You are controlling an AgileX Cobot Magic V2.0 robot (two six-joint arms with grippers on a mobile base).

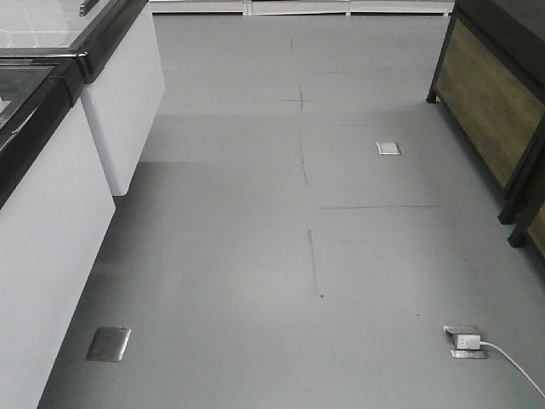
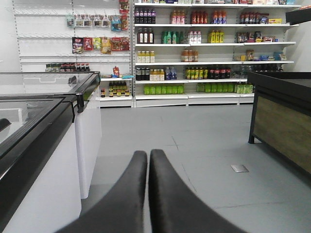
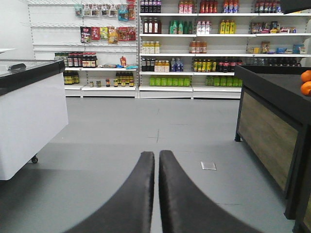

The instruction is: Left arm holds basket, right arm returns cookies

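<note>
While together, left fingers [image 2: 127,194] toward shelves [image 2: 214,44].

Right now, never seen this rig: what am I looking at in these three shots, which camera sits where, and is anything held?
It is a two-armed robot on a mobile base, standing in a shop aisle. The front view looks down at the grey floor, with white chest freezers on the left, a wood-panelled counter on the right, and a white plug and cable at a floor socket. The other two pictures come from cameras on the wrists, each looking out along its gripper. The left gripper and the right gripper show as pairs of dark fingers, closed together with nothing between them. Both face shelves of bottles. Oranges show at the right wrist view's right edge. No basket or cookie box appears in any view.
</note>
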